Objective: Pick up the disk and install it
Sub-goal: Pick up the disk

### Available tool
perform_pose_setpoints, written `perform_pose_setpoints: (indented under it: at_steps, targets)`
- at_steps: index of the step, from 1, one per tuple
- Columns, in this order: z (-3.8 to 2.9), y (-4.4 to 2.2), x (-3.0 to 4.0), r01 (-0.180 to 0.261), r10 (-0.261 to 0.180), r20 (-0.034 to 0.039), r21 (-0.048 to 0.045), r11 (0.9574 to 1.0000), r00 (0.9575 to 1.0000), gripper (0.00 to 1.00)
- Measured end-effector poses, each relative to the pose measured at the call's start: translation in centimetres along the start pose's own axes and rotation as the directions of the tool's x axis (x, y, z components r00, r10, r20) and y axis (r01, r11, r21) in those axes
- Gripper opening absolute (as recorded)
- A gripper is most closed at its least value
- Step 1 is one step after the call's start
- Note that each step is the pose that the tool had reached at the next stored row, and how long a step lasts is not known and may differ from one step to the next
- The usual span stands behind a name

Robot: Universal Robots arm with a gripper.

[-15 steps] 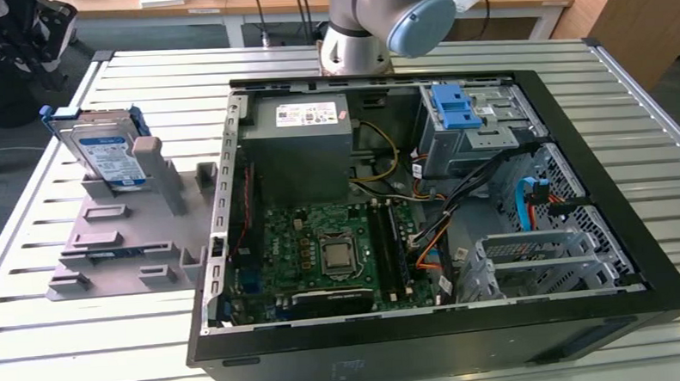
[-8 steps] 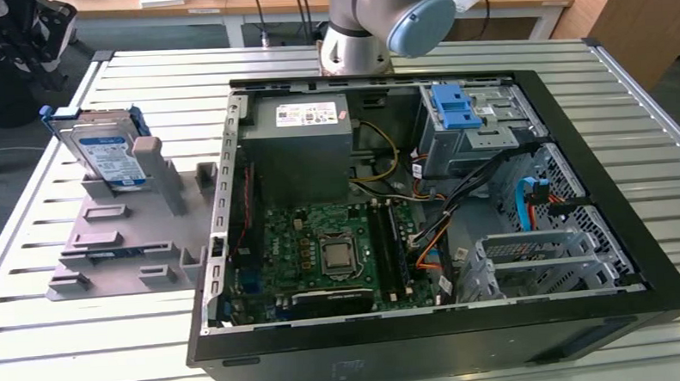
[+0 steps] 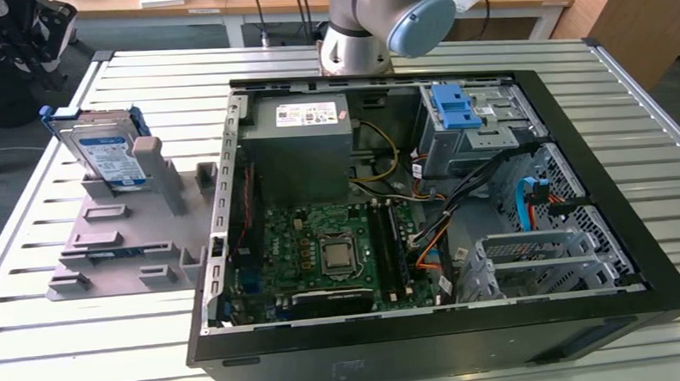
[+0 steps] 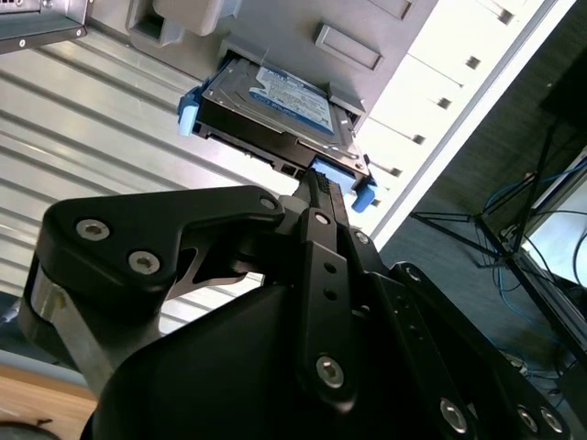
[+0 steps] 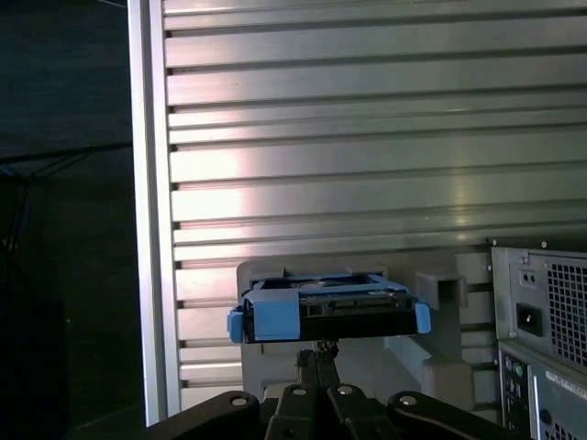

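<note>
Claw (image 5: 321, 348) is being seen pinched shut, tips held clear of the edge of the disk (image 5: 326, 307). That disk is being propped on edge in a grey holder (image 3: 124, 226) on the slatted desk (image 3: 95, 347), beside the open computer case (image 3: 438, 337).
</note>
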State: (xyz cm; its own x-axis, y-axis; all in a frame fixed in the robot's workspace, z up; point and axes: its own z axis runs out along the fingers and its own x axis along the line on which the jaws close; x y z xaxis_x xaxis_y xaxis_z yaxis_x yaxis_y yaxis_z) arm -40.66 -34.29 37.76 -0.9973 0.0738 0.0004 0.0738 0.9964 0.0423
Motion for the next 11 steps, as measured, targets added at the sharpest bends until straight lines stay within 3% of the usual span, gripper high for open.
perform_pose_setpoints:
  at_steps: [6,11]
  targets:
    - [0.02,0.0,0.0,0.043,-0.043,-0.0017,-0.0001,0.9991,0.9991,0.11]
    - [0.03,0.0,0.0,0.127,-0.127,-0.0054,-0.0003,0.9918,0.9918,0.11]
